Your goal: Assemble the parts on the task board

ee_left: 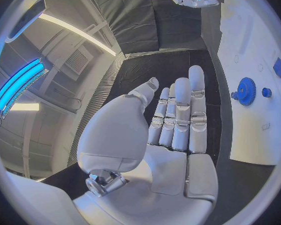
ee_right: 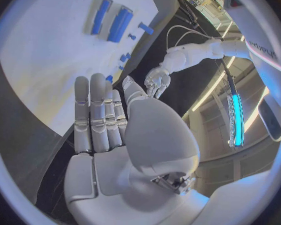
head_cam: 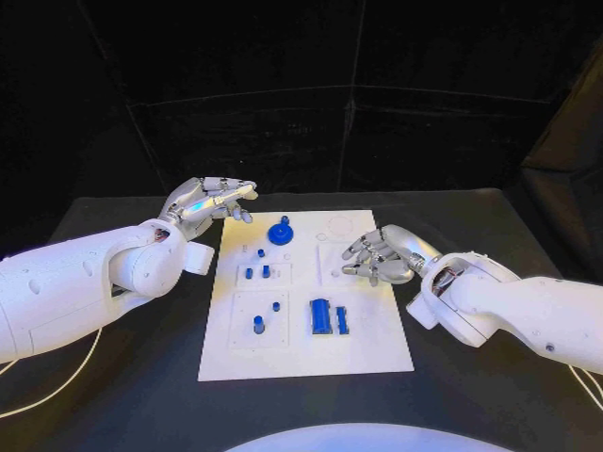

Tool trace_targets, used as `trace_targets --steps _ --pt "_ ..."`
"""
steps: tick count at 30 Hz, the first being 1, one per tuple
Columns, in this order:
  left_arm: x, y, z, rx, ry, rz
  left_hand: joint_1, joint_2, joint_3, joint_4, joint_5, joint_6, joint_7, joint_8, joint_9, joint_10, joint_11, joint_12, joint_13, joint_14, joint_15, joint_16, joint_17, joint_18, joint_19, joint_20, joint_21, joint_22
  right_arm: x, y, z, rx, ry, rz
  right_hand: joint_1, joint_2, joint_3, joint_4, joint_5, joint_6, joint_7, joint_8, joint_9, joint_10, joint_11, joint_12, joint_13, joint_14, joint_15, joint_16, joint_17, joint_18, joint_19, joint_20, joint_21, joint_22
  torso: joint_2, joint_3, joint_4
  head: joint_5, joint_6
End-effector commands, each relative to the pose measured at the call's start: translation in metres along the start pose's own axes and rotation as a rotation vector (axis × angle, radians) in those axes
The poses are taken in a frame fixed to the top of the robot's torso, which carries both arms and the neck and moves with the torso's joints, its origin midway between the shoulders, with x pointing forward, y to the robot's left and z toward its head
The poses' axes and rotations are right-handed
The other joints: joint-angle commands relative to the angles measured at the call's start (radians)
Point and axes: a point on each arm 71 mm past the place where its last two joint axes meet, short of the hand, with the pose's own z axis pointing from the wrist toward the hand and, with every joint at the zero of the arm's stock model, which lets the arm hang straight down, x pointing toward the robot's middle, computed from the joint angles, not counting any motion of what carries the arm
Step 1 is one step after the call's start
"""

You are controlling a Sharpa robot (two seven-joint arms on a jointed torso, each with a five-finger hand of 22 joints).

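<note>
In the head view, the white rectangular task board lies in the middle of the black table. On it stand a blue toothed gear, several small blue pegs and two long blue blocks. The left hand hovers at the board's far left corner, the right hand over the board's right side, both holding nothing.

The left wrist view shows the left hand with fingers straight and together, palm bare, the gear to the right of the fingers.

The right wrist view shows the right hand likewise flat and unladen, with the blocks beyond it.

Judging by this, neither hand is mid-grasp; the scene fits parts awaiting seating or parts already seated. Black curtains close in the room behind the table.
</note>
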Motion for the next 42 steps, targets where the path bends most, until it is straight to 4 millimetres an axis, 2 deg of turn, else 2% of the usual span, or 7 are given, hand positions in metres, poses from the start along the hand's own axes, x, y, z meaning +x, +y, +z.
trace_targets --steps 1,21,22,30,33,41,42 --pt "-0.004 0.0 0.003 0.013 -0.042 -0.037 0.007 0.002 -0.005 0.005 0.003 -0.006 -0.001 0.004 -0.002 -0.009 0.011 -0.022 -0.014 -0.081 0.018 -0.152 -0.072 0.004 -0.1 0.022 -0.086 -0.052 -0.016 0.0 0.016 -0.081 -0.046 0.292 0.037 -0.001 0.018 0.009 -0.008 0.008 0.04 -0.061 -0.033 -0.033 0.054 -0.18 -0.205 -0.131 0.061 -0.263 -0.139 -0.003 -0.099 0.049 -0.199 -0.134 -0.022 -0.0054 -0.0105 -0.004 0.028" --pt "-0.019 0.03 0.029 0.032 -0.227 -0.004 0.029 0.021 -0.062 0.003 -0.001 -0.05 -0.031 -0.092 -0.005 -0.081 0.085 -0.241 -0.018 -0.171 0.136 -0.749 -0.316 0.014 -0.411 0.155 -0.391 -0.308 -0.043 -0.032 0.092 -0.104 -0.178 0.5 -0.015 0.069 -0.1 -0.099 0.016 0.075 0.072 -0.304 -0.049 -0.031 0.102 -0.339 -0.644 -0.165 0.148 -0.641 -0.521 0.014 -0.138 0.166 -0.678 -0.517 -0.093 -0.0002 -0.0284 0.019 0.127" --pt "-0.016 0.031 0.028 0.001 -0.178 -0.008 -0.371 0.045 -0.12 -0.014 -0.03 -0.338 -0.071 -0.157 -0.07 -0.367 0.024 -0.314 -0.081 -0.444 0.083 -0.806 -0.386 -0.05 -0.622 0.067 -0.475 -0.386 -0.043 -0.036 0.089 -0.051 -0.191 0.436 -0.436 0.022 -0.034 -0.14 -0.037 -0.206 0.004 -0.371 -0.114 -0.345 0.044 -0.401 -0.706 -0.491 0.104 -0.703 -0.586 -0.046 -0.391 0.085 -0.712 -0.601 -0.083 -0.0039 -0.0256 0.016 0.12" --pt "-0.005 0.032 0.021 0.0 -0.208 0.007 -0.619 0.045 -0.163 -0.014 -0.101 -0.521 -0.103 -0.157 -0.07 -0.553 -0.012 -0.314 -0.081 -0.607 0.051 -0.847 -0.386 -0.066 -0.755 0.014 -0.475 -0.436 -0.038 -0.026 0.081 -0.058 -0.244 0.487 -0.69 0.022 -0.034 -0.14 -0.065 -0.366 -0.035 -0.371 -0.114 -0.529 0.015 -0.401 -0.706 -0.679 0.077 -0.703 -0.586 -0.064 -0.532 0.036 -0.801 -0.656 -0.091 0.0241 0.0011 0.037 0.141" --pt "0.003 0.031 0.016 0.0 -0.231 0.019 -0.69 0.045 -0.174 -0.014 -0.101 -0.573 -0.18 -0.157 -0.07 -0.604 -0.023 -0.314 -0.081 -0.654 0.041 -0.858 -0.386 -0.077 -0.793 -0.002 -0.475 -0.45 -0.035 -0.019 0.074 -0.058 -0.283 0.524 -0.773 0.022 -0.034 -0.14 -0.075 -0.42 -0.049 -0.371 -0.114 -0.59 0.005 -0.401 -0.706 -0.742 -0.001 -0.703 -0.586 -0.074 -0.58 0.02 -0.801 -0.674 -0.091 0.0255 0.0025 0.038 0.143" --pt "0.034 0.024 -0.007 0.009 -0.318 0.068 -0.859 0.045 -0.2 -0.014 -0.101 -0.696 -0.18 -0.157 -0.07 -0.727 -0.113 -0.314 -0.081 -0.767 -0.039 -0.951 -0.386 -0.094 -0.883 -0.039 -0.475 -0.484 -0.023 0.007 0.047 -0.029 -0.403 0.635 -0.954 0.022 -0.034 -0.14 -0.153 -0.538 -0.078 -0.371 -0.114 -0.723 -0.078 -0.401 -0.706 -0.88 -0.001 -0.703 -0.586 -0.096 -0.685 -0.015 -0.801 -0.711 -0.091 0.0255 0.0025 0.038 0.143" --pt "0.037 0.023 -0.01 0.011 -0.327 0.073 -0.876 0.045 -0.27 -0.014 -0.101 -0.709 -0.18 -0.157 -0.07 -0.74 -0.113 -0.314 -0.081 -0.779 -0.039 -0.951 -0.386 -0.168 -0.892 -0.042 -0.475 -0.487 -0.022 0.009 0.045 -0.025 -0.412 0.643 -0.972 0.022 -0.034 -0.14 -0.153 -0.55 -0.081 -0.371 -0.114 -0.737 -0.078 -0.401 -0.706 -0.893 -0.001 -0.703 -0.586 -0.096 -0.696 -0.018 -0.801 -0.715 -0.091 0.0255 0.0025 0.038 0.143"
